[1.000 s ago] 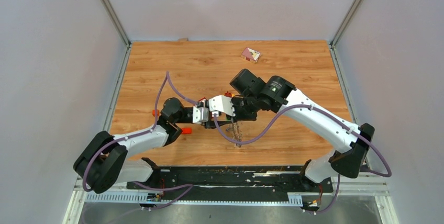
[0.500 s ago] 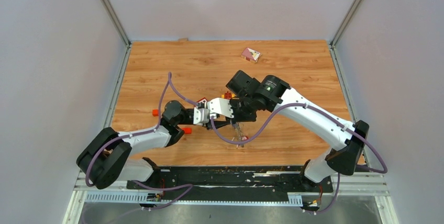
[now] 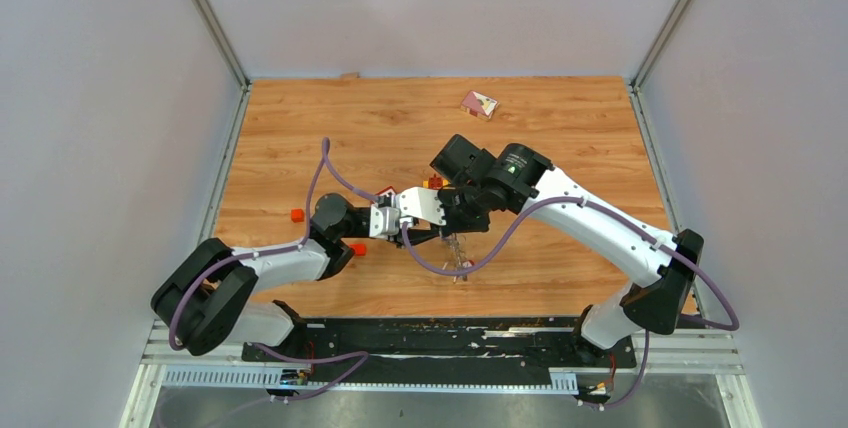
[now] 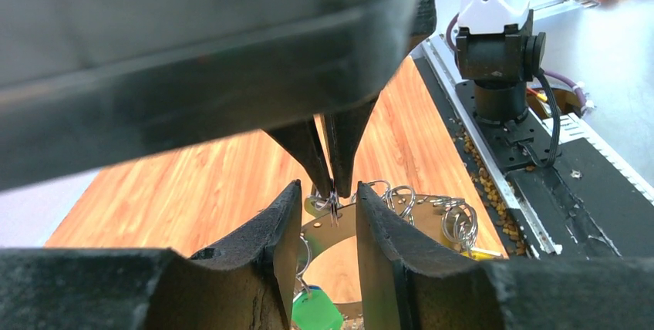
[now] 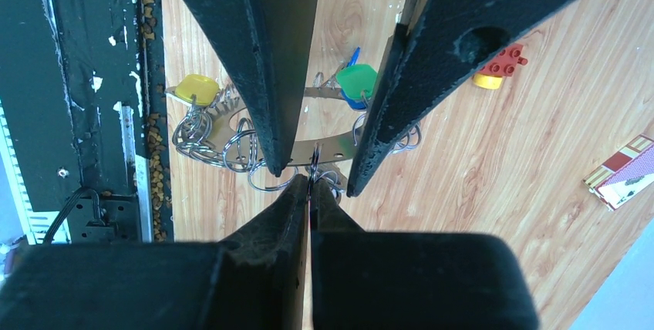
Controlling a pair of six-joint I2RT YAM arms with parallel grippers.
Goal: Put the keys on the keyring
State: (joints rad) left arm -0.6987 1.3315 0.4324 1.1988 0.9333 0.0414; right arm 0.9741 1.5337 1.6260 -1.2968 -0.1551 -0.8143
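Note:
The keyring (image 5: 328, 147) is a flat metal ring plate with holes, hung with many small split rings. Keys with green (image 5: 357, 79), blue (image 5: 351, 101) and yellow (image 5: 194, 87) heads hang from it. My right gripper (image 5: 310, 181) is shut on one small split ring (image 5: 315, 162) at the plate's edge and holds the keyring above the table. My left gripper (image 4: 330, 205) is open, with one finger (image 4: 281, 241) on each side of that ring and the right fingertips (image 4: 345, 162). The green key (image 4: 316, 311) hangs below. In the top view the grippers meet over the keyring (image 3: 457, 253).
Red toy bricks (image 3: 297, 215) (image 3: 357, 249) lie left of the grippers, and another red and yellow piece (image 5: 497, 64) lies close by. A small card box (image 3: 478, 103) lies at the far side. The black base rail (image 4: 532, 145) runs along the table's near edge.
Over the last second the left gripper shifted and rose slightly, while the right gripper barely moved. In the last half second almost nothing moved.

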